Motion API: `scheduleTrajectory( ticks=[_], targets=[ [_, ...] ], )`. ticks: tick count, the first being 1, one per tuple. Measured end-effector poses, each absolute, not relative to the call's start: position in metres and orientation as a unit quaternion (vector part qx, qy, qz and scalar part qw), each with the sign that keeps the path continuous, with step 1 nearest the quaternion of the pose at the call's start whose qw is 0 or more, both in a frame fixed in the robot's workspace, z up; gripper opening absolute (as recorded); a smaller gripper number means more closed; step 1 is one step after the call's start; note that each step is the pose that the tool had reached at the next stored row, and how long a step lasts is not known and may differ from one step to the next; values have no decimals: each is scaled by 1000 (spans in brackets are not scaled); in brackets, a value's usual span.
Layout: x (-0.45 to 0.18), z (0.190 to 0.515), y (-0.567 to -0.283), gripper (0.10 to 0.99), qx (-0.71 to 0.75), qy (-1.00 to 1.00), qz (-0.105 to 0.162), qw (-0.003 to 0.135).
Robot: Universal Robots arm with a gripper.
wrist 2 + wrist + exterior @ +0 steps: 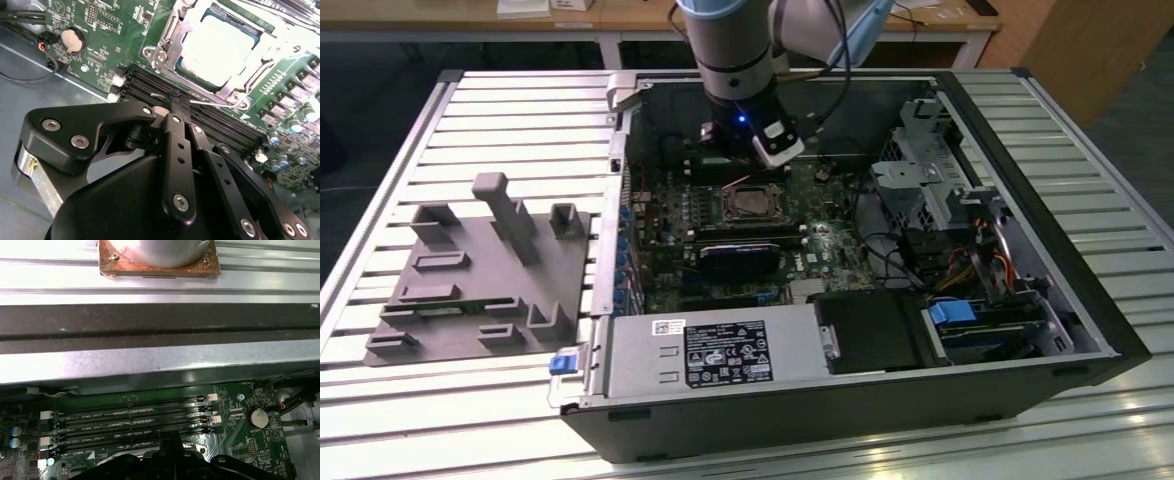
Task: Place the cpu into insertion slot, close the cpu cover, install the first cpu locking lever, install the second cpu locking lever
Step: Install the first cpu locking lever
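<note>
Silver-grey square chip [220,45] seated under thin silvery frame plate [167,44] | black tool [175,106] pinched narrow beside thin wire lever [215,104]

A worktop [400,420] of pale metal slats spreads across the foreground, and bright light glares off its near strips. Behind it, a wooden desk [454,25] on white legs runs along the far side, with papers [520,8] lying on it. A wooden cabinet [1081,50] stands at the exterior view's right. The floor [374,70] is dark.

Upright arm [731,50]; gripper [172,106] closed
</note>
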State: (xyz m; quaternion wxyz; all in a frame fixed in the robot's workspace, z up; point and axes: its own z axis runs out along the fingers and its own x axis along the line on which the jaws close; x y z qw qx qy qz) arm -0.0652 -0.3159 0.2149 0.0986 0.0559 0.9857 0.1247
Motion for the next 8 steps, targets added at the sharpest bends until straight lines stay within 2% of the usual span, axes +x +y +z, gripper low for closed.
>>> scheduleTrajectory(
  ticks=[3,8],
  targets=[
    [-66,213,-316,106,56,985,124,109],
    [-67,209,-316,106,64,985,113,115]
  ],
)
